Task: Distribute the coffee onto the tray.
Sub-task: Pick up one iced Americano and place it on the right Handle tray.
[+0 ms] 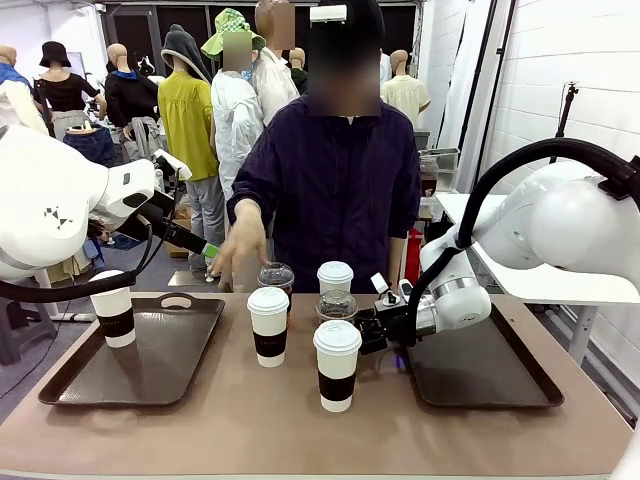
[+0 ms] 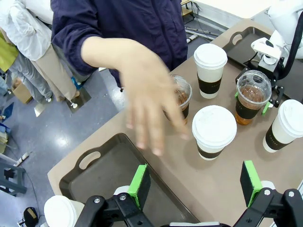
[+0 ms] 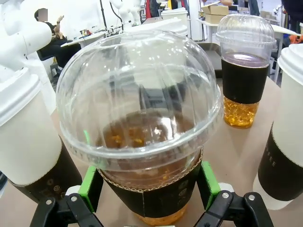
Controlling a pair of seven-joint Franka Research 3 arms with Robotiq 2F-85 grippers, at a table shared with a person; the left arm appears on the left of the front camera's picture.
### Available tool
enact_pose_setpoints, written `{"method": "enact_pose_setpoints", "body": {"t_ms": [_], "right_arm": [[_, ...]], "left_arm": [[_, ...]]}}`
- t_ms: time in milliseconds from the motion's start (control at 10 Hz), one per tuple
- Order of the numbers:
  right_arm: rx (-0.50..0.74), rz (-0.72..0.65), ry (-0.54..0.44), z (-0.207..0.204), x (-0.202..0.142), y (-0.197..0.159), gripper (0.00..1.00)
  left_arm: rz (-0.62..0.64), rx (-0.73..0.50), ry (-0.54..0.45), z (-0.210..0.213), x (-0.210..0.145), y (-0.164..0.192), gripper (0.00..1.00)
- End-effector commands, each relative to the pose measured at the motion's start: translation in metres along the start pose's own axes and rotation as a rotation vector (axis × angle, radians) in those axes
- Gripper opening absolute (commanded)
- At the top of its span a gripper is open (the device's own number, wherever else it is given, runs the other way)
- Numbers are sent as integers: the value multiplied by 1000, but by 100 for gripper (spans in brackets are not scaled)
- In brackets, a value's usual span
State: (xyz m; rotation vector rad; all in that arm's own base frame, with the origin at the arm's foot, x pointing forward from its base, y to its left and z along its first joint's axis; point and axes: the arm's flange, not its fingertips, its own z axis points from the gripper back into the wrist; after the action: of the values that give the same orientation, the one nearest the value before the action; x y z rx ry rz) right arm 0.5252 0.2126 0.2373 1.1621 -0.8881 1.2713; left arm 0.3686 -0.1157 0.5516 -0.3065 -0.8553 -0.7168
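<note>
Brown table [image 1: 300,430] in the near ground, person in a dark purple shirt [image 1: 335,180] standing at its far side, white table [image 1: 570,288] to the far right, white block wall [image 1: 560,60] behind it

Setting: a robotics laboratory in a hall-type room. Indicators:
- Two white robot arms, the left arm [image 1: 50,200] and the right arm [image 1: 560,220], stand at one brown table [image 1: 200,430].
- A black cable hose [image 1: 530,153] arcs over the right arm.
- A white-painted block wall [image 1: 560,70] is on the right.
- The floor [image 2: 52,137] is grey and glossy.
- A white table [image 1: 560,287] and a cardboard box [image 3: 215,8] are behind.
</note>
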Motion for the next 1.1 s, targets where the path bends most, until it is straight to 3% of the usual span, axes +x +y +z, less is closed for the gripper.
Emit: {"method": "enact_pose_setpoints", "body": {"t_ms": [0, 100, 700, 1000], "right_arm": [[-14, -63, -24, -6, 4, -10, 84], [-8, -30, -74, -4, 4, -10, 65], [-31, -76, -83, 5, 10, -6, 65], [-47, -91, -64, 35, 31, 17, 65]], "left_arm": [[2, -1, -1, 0, 0, 1, 100], [2, -1, -1, 0, 0, 1, 100], [2, -1, -1, 0, 0, 1, 100], [2, -1, -1, 0, 0, 1, 100]]}}
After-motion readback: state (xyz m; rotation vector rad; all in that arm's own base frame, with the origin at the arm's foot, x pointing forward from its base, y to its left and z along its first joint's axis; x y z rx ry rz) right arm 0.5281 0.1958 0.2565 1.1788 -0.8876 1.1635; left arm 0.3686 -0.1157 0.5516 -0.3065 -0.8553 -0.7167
